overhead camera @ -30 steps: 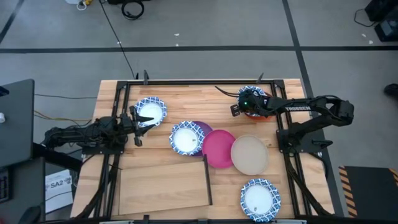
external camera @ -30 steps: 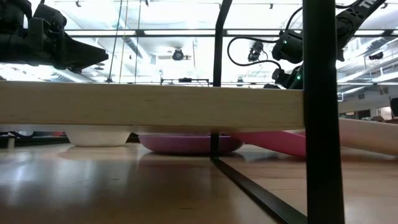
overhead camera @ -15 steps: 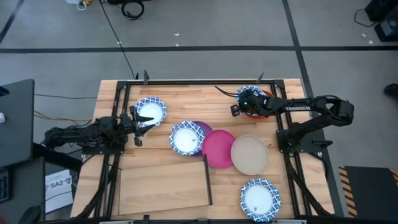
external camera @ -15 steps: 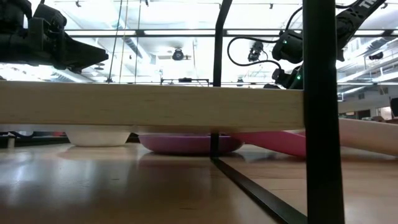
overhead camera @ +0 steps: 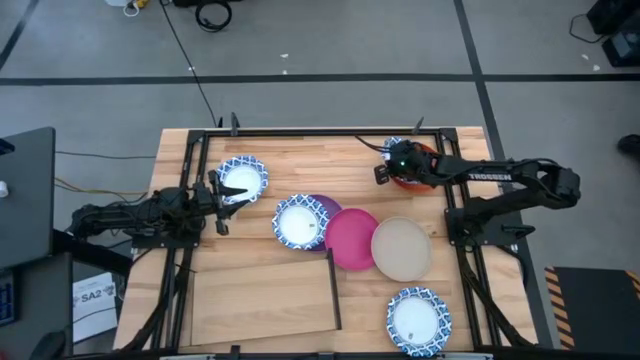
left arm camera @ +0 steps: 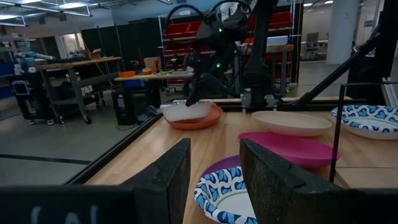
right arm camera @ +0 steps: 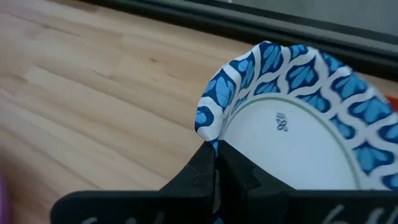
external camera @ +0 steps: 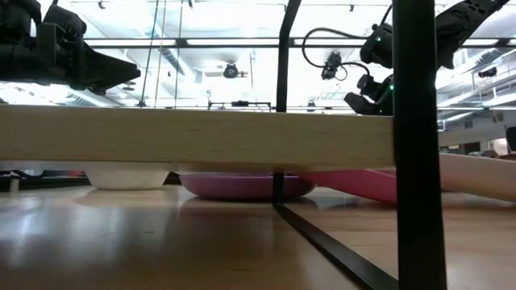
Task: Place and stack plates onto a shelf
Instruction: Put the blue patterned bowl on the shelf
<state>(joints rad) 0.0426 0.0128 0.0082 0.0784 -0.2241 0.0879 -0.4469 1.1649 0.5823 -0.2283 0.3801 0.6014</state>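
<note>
Over the orange plate (overhead camera: 415,178) at the table's far right, right gripper (right arm camera: 214,163) pinches a blue-rimmed plate (right arm camera: 292,140) by its rim. Pickup step; next, carry to the shelf (overhead camera: 265,295). Left gripper (left arm camera: 214,177) waits, parted, empty.

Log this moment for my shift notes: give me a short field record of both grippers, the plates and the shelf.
right gripper: shut on the rim of a blue-patterned plate, over the orange plate at the table's far right
left gripper: open, holding nothing, beside another patterned plate
shelf: no plates on it
middle of table: patterned, purple, magenta and beige plates overlapping
</note>
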